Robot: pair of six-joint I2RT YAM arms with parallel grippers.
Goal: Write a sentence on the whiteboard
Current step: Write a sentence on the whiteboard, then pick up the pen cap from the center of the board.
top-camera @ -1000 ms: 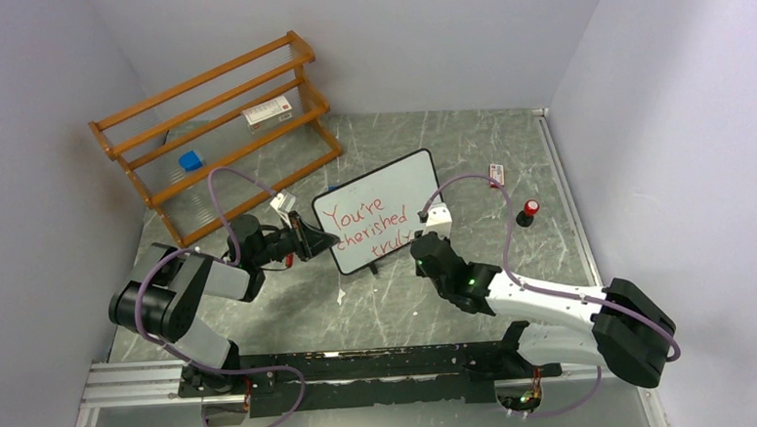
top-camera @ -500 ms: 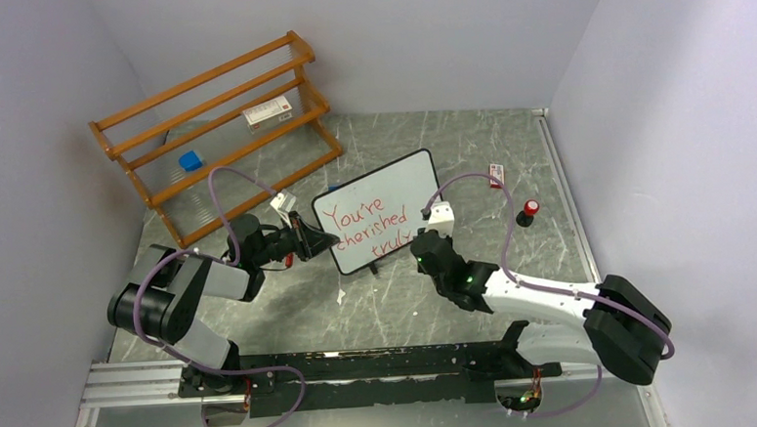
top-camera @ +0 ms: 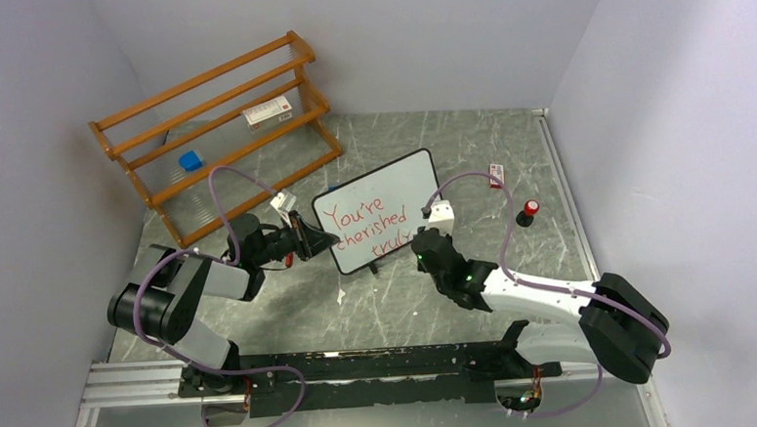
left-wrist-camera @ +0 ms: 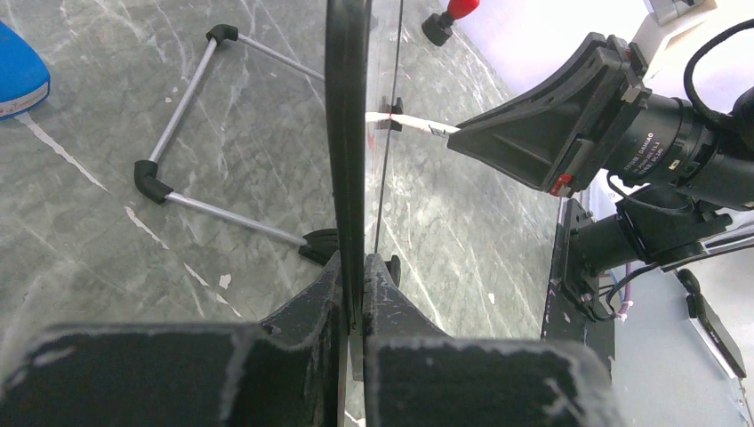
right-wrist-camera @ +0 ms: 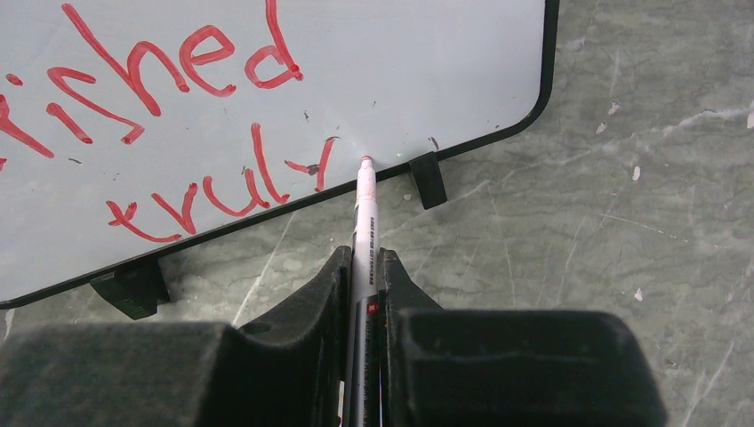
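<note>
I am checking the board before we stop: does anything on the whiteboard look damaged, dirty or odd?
Nothing looks damaged. The sentence has its last word tight against the bottom frame of the whiteboard, where the marker in the right gripper meets the board. A few dark specks dot the white surface nearby.

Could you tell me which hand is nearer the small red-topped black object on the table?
Right. The right hand holds a white marker at the black-framed whiteboard's corner nearest the red-topped object; the left hand clamps the board's opposite edge.
</note>
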